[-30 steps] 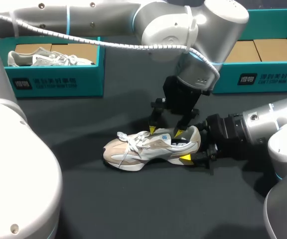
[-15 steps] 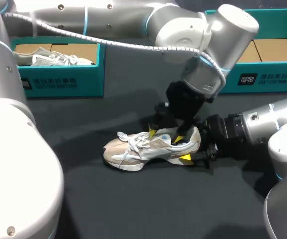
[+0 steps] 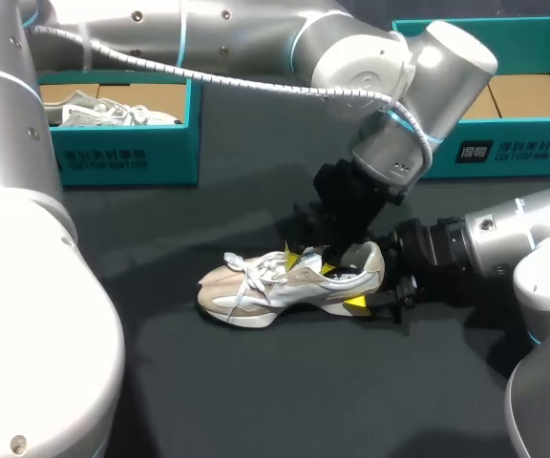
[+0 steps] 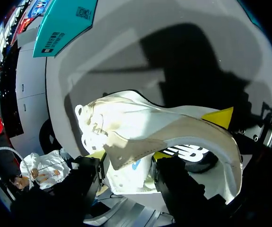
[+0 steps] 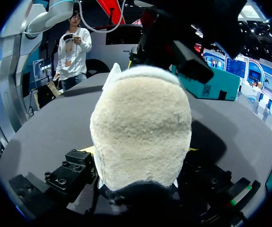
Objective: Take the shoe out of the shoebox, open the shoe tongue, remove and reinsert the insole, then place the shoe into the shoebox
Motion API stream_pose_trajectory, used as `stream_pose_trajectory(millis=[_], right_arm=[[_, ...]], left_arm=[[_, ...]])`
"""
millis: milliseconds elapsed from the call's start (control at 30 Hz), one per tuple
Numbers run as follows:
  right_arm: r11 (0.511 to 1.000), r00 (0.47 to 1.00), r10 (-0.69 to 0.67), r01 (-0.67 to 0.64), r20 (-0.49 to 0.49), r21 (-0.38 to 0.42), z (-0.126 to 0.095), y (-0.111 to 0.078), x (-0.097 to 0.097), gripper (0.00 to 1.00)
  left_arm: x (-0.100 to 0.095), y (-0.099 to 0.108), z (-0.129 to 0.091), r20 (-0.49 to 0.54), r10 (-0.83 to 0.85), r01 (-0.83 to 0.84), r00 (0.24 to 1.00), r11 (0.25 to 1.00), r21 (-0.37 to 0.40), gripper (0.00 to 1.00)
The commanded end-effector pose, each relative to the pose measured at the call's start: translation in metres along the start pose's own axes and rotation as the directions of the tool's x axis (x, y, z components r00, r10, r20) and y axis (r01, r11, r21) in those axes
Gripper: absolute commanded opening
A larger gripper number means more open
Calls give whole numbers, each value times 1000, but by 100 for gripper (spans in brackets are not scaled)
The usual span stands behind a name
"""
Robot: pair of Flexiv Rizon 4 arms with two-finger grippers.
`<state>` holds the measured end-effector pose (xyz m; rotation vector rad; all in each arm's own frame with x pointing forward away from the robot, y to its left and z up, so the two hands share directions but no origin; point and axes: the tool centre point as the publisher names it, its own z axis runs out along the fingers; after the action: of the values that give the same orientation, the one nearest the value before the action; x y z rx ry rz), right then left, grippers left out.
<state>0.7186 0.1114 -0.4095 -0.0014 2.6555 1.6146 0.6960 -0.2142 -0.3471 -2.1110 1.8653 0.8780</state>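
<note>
The shoe [image 3: 289,281] lies on its sole on the tabletop [image 3: 256,391], outside both boxes, with the toe toward the robot's left and the heel toward its right. This leaves the opening facing up, so the tongue and insole can be reached from above.

The right pincer [image 3: 369,288] comes in low from the right and is clamped on the heel [image 5: 140,137], one finger on each side near the sole. Its function is judged to be that of a vice: it fixes the shoe so that a pull from above neither drags nor lifts it.

The left arm reaches past the middle and descends steeply onto the shoe. The left pincer [image 3: 308,260] stands in the opening, just behind the laces [image 3: 251,272]. In the left wrist view a white piece [image 4: 126,177] with a blue label sits at this pincer. It is either the tongue or the insole, and the views do not settle which. Whether the left pincer is clamped on it cannot be told.

The step in hand is judged to be work inside the opening.

The left box [image 3: 122,157] holds a second shoe [image 3: 113,113]. The right box [image 3: 514,151] shows only its cardboard floor and is the likelier place for the return.
</note>
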Motion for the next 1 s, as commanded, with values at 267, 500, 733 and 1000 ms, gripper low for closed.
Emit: stream_pose_trajectory(millis=[267, 500, 733, 1000], right_arm=[[1000, 1000, 0, 0, 2, 3, 2, 1, 1, 0], [1000, 1000, 0, 0, 2, 3, 2, 1, 1, 0], [1000, 1000, 0, 0, 2, 3, 2, 1, 1, 0], [1000, 1000, 0, 0, 2, 3, 2, 1, 1, 0]], left_arm=[[-13, 5, -7, -16, -43, 43, 999, 999, 12, 48], [-15, 7, -8, -8, 9, -9, 1000, 999, 32, 47], [-14, 6, -5, 18, 45, -46, 999, 998, 41, 46], [-17, 0, -8, 25, 53, -53, 998, 998, 37, 44]])
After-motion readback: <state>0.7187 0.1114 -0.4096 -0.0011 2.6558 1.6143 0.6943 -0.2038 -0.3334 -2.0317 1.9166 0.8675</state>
